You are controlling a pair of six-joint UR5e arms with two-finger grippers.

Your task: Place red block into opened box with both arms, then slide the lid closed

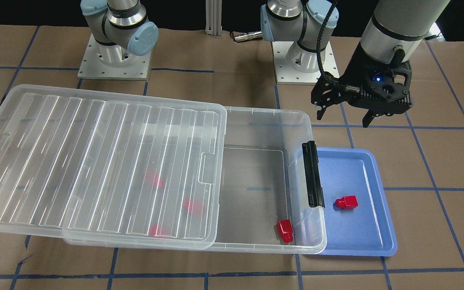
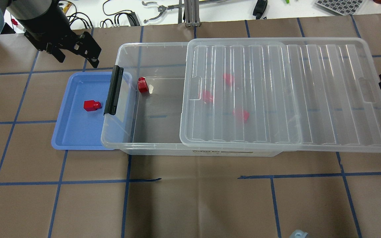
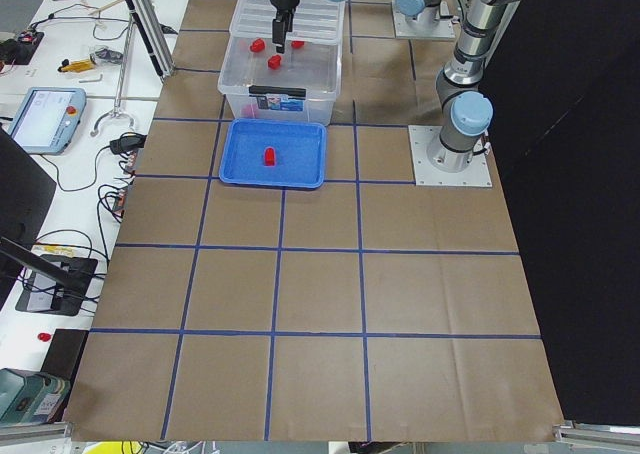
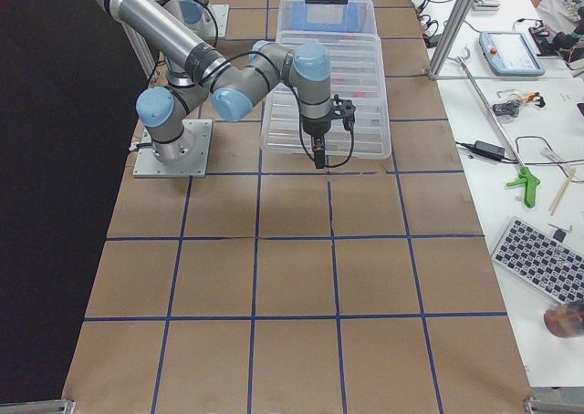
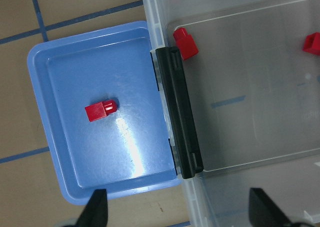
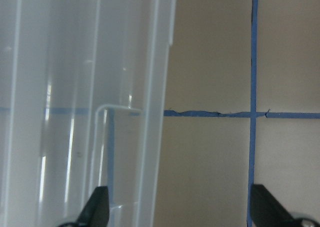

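Overhead view: the left gripper [image 2: 77,62] hangs at upper left, jaws spread and empty, over bare paper just past the shallow blue plastic tray [image 2: 78,132]. The small glossy red plastic block [image 2: 92,105] lies mid-tray, clear of every rim. The large clear plastic box [image 2: 150,54] overlaps the tray's right edge. Its ribbed translucent lid [image 2: 326,99] overhangs far right, so the box's left third is open. The right gripper [image 6: 180,212], fingers wide apart, is moving at the lid's end. The box's near-wall label seems to read "STORAGE BOX".
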